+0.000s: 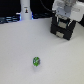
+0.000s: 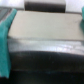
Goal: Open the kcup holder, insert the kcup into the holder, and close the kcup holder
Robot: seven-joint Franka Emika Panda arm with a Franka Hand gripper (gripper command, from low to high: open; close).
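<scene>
Black boxy plastic kcup holder sits at the far side of the white table, toward the exterior view's right, with the white robot gripper right above it. The fingers are spread. Wrist view shows the holder's pale top and dark front edge close up, between the teal fingers. Tiny round green kcup sits well apart, nearer the camera. Holder likely rigid, light, may slide when pulled; take the drawer handle. Kcup likely light, thin-walled; pinch its sides gently.
</scene>
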